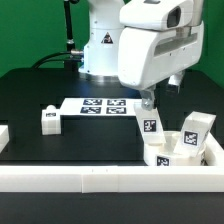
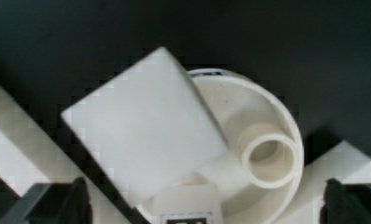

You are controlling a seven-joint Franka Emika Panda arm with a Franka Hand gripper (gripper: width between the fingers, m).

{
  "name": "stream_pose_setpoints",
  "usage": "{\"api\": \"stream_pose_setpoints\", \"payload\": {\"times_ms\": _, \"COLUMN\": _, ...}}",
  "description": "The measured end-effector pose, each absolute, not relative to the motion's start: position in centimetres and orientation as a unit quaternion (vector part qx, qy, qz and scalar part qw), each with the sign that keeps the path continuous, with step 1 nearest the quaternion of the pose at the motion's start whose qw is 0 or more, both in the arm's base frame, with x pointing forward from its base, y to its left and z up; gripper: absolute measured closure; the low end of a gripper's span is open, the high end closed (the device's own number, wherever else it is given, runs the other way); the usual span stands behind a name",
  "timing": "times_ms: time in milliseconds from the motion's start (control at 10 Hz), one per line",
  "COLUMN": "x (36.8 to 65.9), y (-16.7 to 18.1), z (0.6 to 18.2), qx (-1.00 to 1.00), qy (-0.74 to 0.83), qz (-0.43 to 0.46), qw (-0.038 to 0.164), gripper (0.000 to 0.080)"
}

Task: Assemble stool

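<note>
The round white seat lies in the corner of the rails at the exterior view's right, sockets up. In the wrist view the seat shows one round socket. One tagged leg stands at the seat's near-left edge. A second leg stands on its right side. A third leg lies alone on the black table at the left. My gripper hangs just above the first leg. In the wrist view this leg lies between my gripper's wide-apart fingers, which do not touch it.
The marker board lies flat behind the middle of the table. Long white border rails run along the front and the right side. The robot base stands at the back.
</note>
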State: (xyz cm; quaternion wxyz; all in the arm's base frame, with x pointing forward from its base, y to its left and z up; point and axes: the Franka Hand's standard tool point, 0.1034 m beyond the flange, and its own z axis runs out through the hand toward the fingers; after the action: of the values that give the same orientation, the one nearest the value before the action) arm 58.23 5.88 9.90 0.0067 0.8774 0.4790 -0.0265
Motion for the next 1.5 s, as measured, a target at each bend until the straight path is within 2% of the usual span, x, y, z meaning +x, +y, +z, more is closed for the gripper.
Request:
{"api": "stream_pose_setpoints", "payload": {"times_ms": 200, "x": 58.2, "y": 5.5, "z": 9.9, "qx": 0.816, "qy": 0.576, "qz": -0.034, "qw": 0.014, "gripper": 0.015}}
{"api": "stream_pose_setpoints", "payload": {"times_ms": 600, "x": 58.1, "y": 4.5, "z": 9.1, "qx": 0.667, "qy": 0.743, "qz": -0.054, "qw": 0.016, "gripper": 0.015}}
{"api": "stream_pose_setpoints", "payload": {"times_ms": 900, "x": 57.9, "y": 4.1, "z": 8.5, "qx": 0.676, "qy": 0.735, "qz": -0.058, "qw": 0.014, "gripper": 0.015}}
{"api": "stream_pose_setpoints", "payload": {"times_ms": 1000, "x": 57.9, "y": 4.1, "z": 8.5, "qx": 0.678, "qy": 0.733, "qz": -0.058, "qw": 0.014, "gripper": 0.0284}}
{"api": "stream_pose_setpoints", "payload": {"times_ms": 1100, "x": 57.9, "y": 4.1, "z": 8.5, "qx": 0.678, "qy": 0.732, "qz": -0.058, "qw": 0.014, "gripper": 0.0284}}
{"api": "stream_pose_setpoints", "payload": {"times_ms": 1200, "x": 57.9, "y": 4.0, "z": 8.6, "qx": 0.68, "qy": 0.731, "qz": -0.058, "qw": 0.014, "gripper": 0.0436}}
{"api": "stream_pose_setpoints", "payload": {"times_ms": 1300, "x": 57.9, "y": 3.9, "z": 8.5, "qx": 0.684, "qy": 0.727, "qz": -0.058, "qw": 0.014, "gripper": 0.0466}}
{"api": "stream_pose_setpoints", "payload": {"times_ms": 1500, "x": 57.9, "y": 3.9, "z": 8.5, "qx": 0.706, "qy": 0.706, "qz": -0.058, "qw": 0.016, "gripper": 0.0466}}
